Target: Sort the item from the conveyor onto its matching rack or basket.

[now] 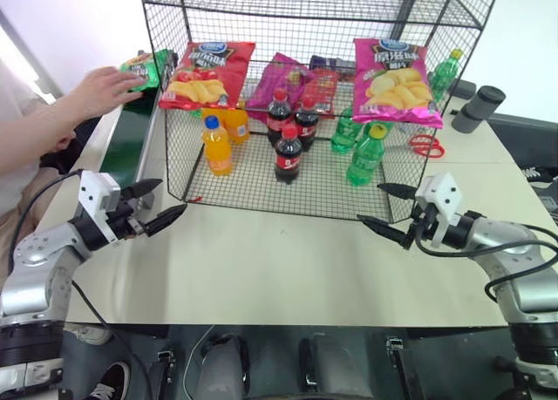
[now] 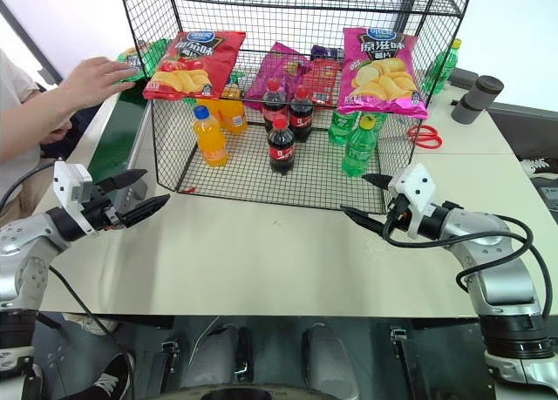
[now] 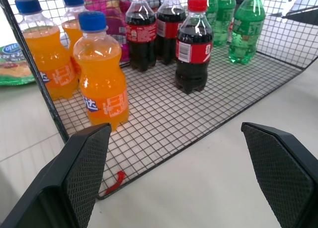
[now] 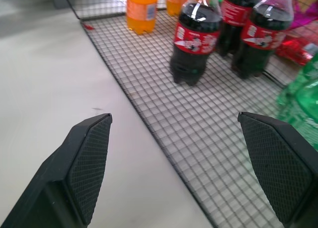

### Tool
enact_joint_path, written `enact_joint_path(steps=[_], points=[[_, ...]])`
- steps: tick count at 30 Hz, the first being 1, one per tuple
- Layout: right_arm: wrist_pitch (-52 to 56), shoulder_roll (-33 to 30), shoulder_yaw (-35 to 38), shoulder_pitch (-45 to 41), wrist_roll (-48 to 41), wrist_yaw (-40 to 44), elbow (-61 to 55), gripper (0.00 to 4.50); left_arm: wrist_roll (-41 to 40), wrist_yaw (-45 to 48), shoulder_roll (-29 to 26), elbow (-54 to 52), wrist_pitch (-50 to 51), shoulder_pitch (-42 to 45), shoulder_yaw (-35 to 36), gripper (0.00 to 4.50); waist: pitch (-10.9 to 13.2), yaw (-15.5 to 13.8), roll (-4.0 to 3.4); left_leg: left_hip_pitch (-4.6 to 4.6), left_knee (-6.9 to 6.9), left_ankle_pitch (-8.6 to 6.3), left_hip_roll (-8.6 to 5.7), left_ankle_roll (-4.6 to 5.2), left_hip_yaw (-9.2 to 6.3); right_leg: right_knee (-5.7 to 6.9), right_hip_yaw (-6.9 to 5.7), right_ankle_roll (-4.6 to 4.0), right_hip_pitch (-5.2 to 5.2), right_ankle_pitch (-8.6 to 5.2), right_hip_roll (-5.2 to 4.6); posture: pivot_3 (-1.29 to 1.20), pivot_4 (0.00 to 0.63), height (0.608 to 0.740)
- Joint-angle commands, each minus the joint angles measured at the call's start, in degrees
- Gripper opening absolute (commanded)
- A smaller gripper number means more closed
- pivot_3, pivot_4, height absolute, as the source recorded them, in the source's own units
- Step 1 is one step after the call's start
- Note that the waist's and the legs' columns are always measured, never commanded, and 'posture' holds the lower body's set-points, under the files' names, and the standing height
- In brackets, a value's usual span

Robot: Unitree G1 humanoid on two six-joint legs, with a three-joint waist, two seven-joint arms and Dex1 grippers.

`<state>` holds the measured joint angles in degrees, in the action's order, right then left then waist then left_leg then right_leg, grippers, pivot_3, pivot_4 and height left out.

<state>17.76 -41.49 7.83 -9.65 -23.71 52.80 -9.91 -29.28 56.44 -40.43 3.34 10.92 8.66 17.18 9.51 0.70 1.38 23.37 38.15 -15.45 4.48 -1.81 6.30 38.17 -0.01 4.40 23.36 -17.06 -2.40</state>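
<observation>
1. Left eye view: green crisp bag [image 1: 144, 67] sits upper left on the conveyor [image 1: 131, 130], under a person's hand [image 1: 106, 90].
2. Left pincer [image 1: 157, 204] and right pincer [image 1: 384, 206] gape empty.
3. Likely light, slippery, crushable; pinch a sealed edge.

Glossy foil green bag [image 1: 144, 69]; black wire rack [image 1: 261, 178]; matt beige table [image 1: 279, 269].
</observation>
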Motion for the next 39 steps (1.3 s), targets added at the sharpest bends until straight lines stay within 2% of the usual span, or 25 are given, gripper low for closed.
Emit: enact_joint_path(steps=[1, 18, 36, 37, 39], points=[[0.51, 0.44, -0.02, -2.26, -0.46, -0.59, -1.04, 4.24, -0.16, -0.86, -0.44, -2.36, -0.76, -0.72, 1.99, 4.50, 0.00, 0.10, 0.00, 0.00, 0.00, 0.00, 0.00, 0.00, 0.00, 0.00, 0.00, 0.00, 0.00, 0.00, 0.00, 0.00, 0.150, 0.740], [-0.49, 2.27, -3.04, -6.26, 0.94, -0.44, 1.35, 4.24, 0.78, -3.53, 1.12, -2.68, -4.22, -2.87, 2.54, 4.50, 0.00, 0.14, -0.01, -0.01, -0.01, 0.00, 0.02, 0.00, 0.00, 0.01, 0.00, 0.00, 0.01, 0.00, 0.01, 0.00, 0.150, 0.740], [0.02, 6.29, -6.61, -12.61, -0.42, 3.57, 5.85, 4.24, 7.44, -3.67, 0.39, 1.43, -17.10, -5.78, 3.49, 4.50, -0.01, 0.10, -0.01, -0.01, -0.01, 0.00, 0.02, 0.00, 0.05, 0.01, -0.01, -0.01, 0.03, 0.00, 0.00, 0.00, 0.150, 0.740], [0.23, 6.64, -6.58, -13.08, -0.76, 3.77, 6.31, 4.40, 7.53, -4.46, 0.52, 1.37, -16.74, -6.01, 3.69, 4.50, 0.00, 0.07, -0.01, -0.01, -0.01, 0.00, 0.03, 0.00, 0.05, 0.01, 0.00, -0.01, 0.03, 0.00, -0.01, 0.00, 0.150, 0.740], [0.76, 7.13, -6.52, -13.85, -1.27, 4.28, 6.63, 4.40, 7.39, -4.81, 0.62, 1.17, -17.14, -6.60, 4.03, 4.50, 0.00, 0.06, -0.01, 0.00, -0.01, 0.00, 0.03, 0.00, 0.04, 0.00, 0.00, 0.00, 0.03, 0.00, -0.01, 0.00, 0.150, 0.740]])
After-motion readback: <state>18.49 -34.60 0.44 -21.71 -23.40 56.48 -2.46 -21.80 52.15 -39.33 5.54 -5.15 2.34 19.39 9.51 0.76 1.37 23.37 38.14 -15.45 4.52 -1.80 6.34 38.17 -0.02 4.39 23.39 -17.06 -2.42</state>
